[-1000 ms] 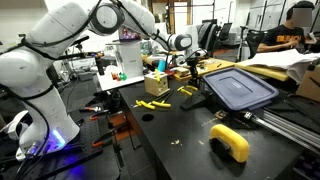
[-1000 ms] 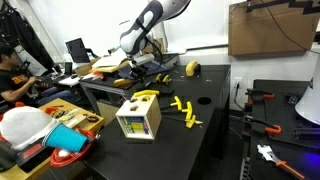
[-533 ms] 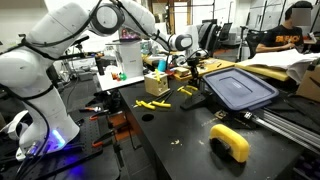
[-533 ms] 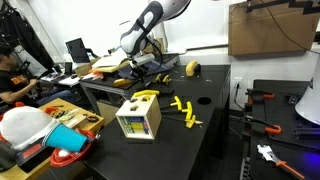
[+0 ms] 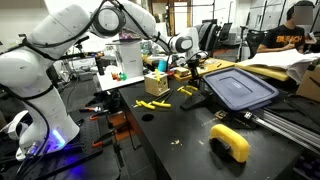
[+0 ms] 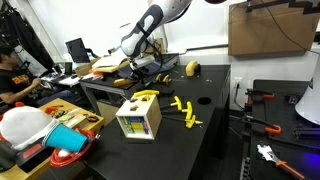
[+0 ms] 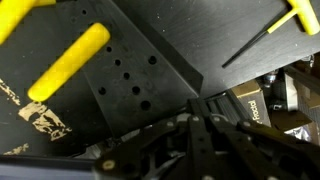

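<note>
My gripper (image 5: 196, 63) hangs low over the far part of the black table (image 5: 180, 125), beside the grey-blue lid (image 5: 240, 88). It also shows in an exterior view as the gripper (image 6: 142, 64), low over the cluttered far end. In the wrist view the gripper (image 7: 198, 122) is shut, its fingers pressed together, and I see nothing between them. Under it lies a black perforated plate (image 7: 125, 85). A yellow handle (image 7: 68, 62) lies to the left on that plate, and a yellow T-handled tool (image 7: 298, 15) sits at the top right.
Yellow tools (image 5: 152, 104) and a small wooden box (image 5: 157, 84) lie mid-table; the box (image 6: 138, 120) and yellow tools (image 6: 183, 108) show in both exterior views. A yellow curved piece (image 5: 230, 141) sits near the front. An aluminium rail (image 5: 290, 125) runs along one side. A person (image 5: 290, 30) sits behind.
</note>
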